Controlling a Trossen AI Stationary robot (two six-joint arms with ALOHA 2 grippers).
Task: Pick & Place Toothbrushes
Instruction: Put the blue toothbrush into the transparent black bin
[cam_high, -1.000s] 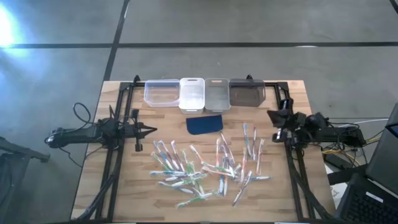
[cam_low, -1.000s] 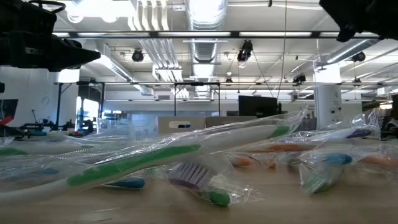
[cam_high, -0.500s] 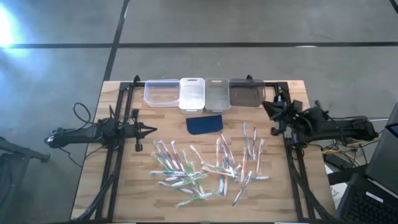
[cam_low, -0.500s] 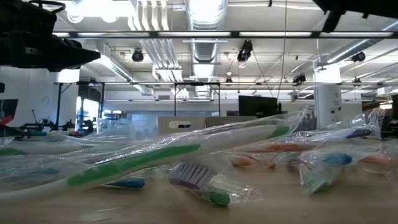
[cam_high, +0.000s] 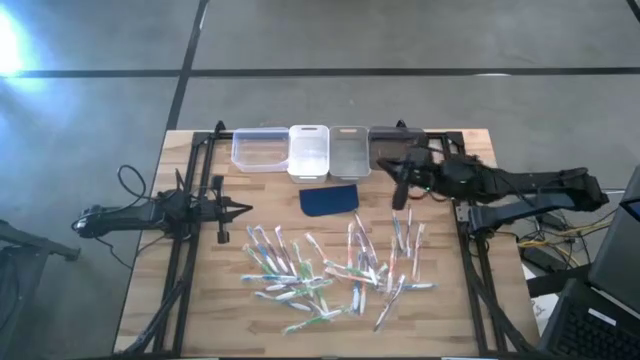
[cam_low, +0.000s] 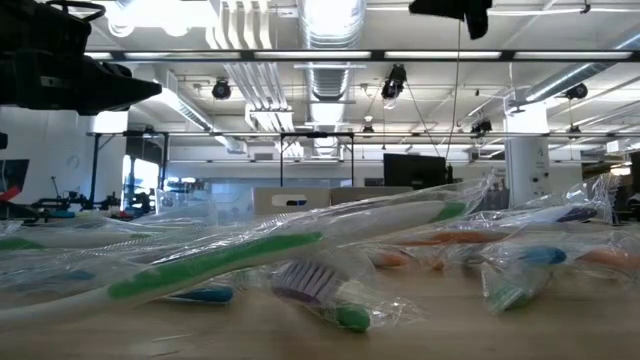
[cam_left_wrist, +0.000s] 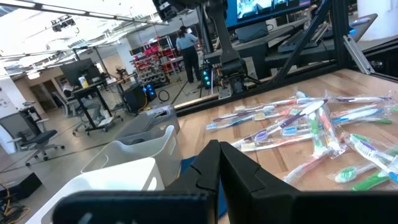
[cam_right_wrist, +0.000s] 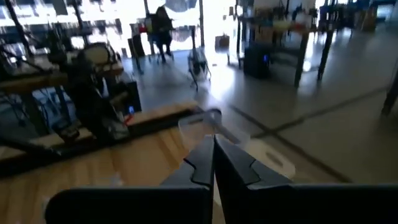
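Several toothbrushes (cam_high: 330, 270) in clear wrappers lie flat and scattered on the wooden table's near half; they also fill the low view (cam_low: 300, 260) and show in the left wrist view (cam_left_wrist: 311, 124). My right gripper (cam_high: 392, 172) is shut and empty, raised above the table beside the dark bin (cam_high: 397, 147), beyond the pile. Its fingers meet in the right wrist view (cam_right_wrist: 213, 149). My left gripper (cam_high: 243, 209) waits shut at the table's left, pointing level toward the pile, its fingers closed in the left wrist view (cam_left_wrist: 219, 155).
A row of bins stands at the far edge: clear (cam_high: 260, 150), white (cam_high: 309, 152), grey (cam_high: 350, 150) and dark. A dark blue pad (cam_high: 329, 199) lies in front of them. Black frame rails (cam_high: 190, 250) run along both table sides. People (cam_left_wrist: 186, 43) stand in the room behind.
My right gripper has swung out from the table's right edge toward the left, rising as it went, and has tipped up from pointing downward to nearly level. It has stayed shut. The toothbrushes have not moved.
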